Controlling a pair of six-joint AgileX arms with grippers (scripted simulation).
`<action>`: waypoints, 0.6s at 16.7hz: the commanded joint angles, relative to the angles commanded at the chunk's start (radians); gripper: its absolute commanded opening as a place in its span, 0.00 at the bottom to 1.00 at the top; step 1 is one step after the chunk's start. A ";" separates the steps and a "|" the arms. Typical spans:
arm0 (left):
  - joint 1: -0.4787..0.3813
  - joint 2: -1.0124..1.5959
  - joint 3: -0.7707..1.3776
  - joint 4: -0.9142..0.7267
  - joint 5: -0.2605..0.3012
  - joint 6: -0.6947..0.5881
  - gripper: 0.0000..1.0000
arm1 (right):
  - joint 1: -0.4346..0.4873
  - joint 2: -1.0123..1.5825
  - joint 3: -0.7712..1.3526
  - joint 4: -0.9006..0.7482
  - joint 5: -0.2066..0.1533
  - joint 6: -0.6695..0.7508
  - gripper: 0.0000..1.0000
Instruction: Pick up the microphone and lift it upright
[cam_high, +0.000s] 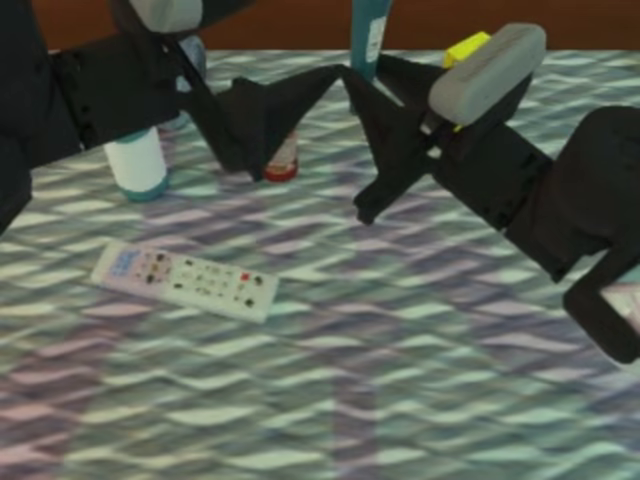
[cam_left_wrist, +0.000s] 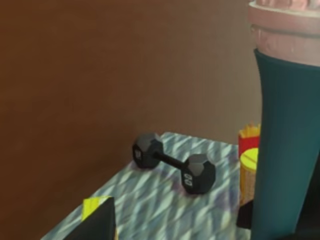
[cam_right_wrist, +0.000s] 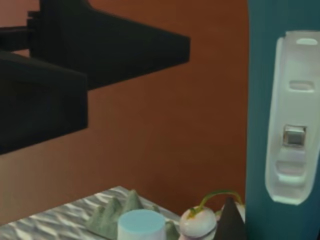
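Observation:
The microphone (cam_high: 368, 35) hangs upright above the table's back middle, a teal handle running out of the top view's upper edge. Its pale head (cam_left_wrist: 285, 20) points up, and the white switch strip (cam_right_wrist: 295, 120) faces the right wrist camera. My right gripper (cam_high: 366, 66) is raised from the right and shut on the microphone's lower end, one black finger on each side of the handle. My left gripper (cam_high: 335, 76) hangs just left of the microphone. It is open with nothing between its fingers, and a gap to the handle shows in the right wrist view.
A white remote (cam_high: 185, 280) lies at the left middle of the table. A white bottle with teal bands (cam_high: 138, 165) and a small red-based item (cam_high: 283, 165) stand behind it. A black dumbbell (cam_left_wrist: 174, 162), a fries box (cam_left_wrist: 248, 142) and a yellow block (cam_high: 465, 47) sit at the back right.

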 joint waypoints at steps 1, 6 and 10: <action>-0.026 0.040 0.031 0.010 -0.025 -0.001 1.00 | 0.000 0.000 0.000 0.000 0.000 0.000 0.00; -0.138 0.205 0.162 0.048 -0.135 -0.006 1.00 | 0.000 0.000 0.000 0.000 0.000 0.000 0.00; -0.147 0.216 0.172 0.050 -0.144 -0.007 1.00 | 0.000 0.000 0.000 0.000 0.000 0.000 0.00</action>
